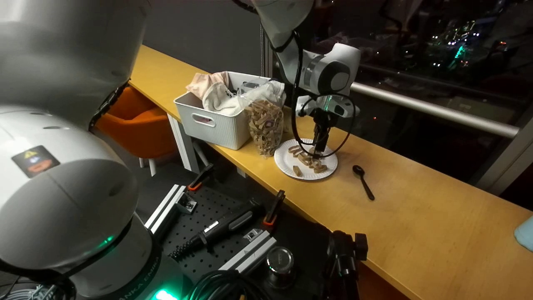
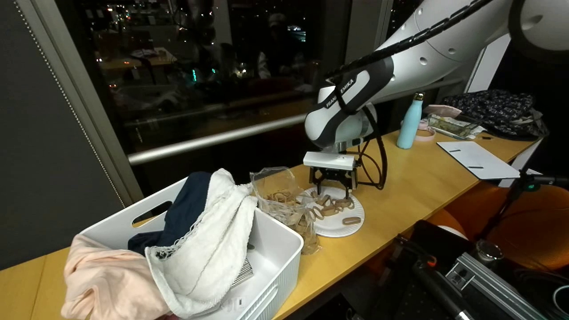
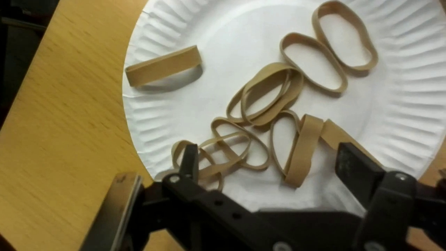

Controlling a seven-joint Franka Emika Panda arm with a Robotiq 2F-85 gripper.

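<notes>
My gripper (image 3: 268, 157) points down over a white paper plate (image 3: 153, 118), its two black fingers wide apart. Tan rubber bands lie on the plate in a loose cluster. A broad band (image 3: 305, 150) lies in view between the fingers, nearer the right one, and is not gripped. The left fingertip overlaps some tangled bands (image 3: 226, 164); whether it touches them I cannot tell. A separate band (image 3: 163, 66) rests by the plate's rim, and two oval loops (image 3: 313, 62) lie farther in. Both exterior views show the gripper (image 2: 333, 193) low above the plate (image 1: 283, 164).
Beside the plate stands a clear bag of rubber bands (image 1: 266, 127). Behind it, a white basket (image 1: 225, 129) holds cloths. A black spoon (image 1: 362, 179) lies on the wooden table (image 1: 424, 216). Farther along are a light blue bottle (image 2: 410, 124) and a white board (image 2: 475, 158). A window rail (image 1: 437, 110) runs alongside.
</notes>
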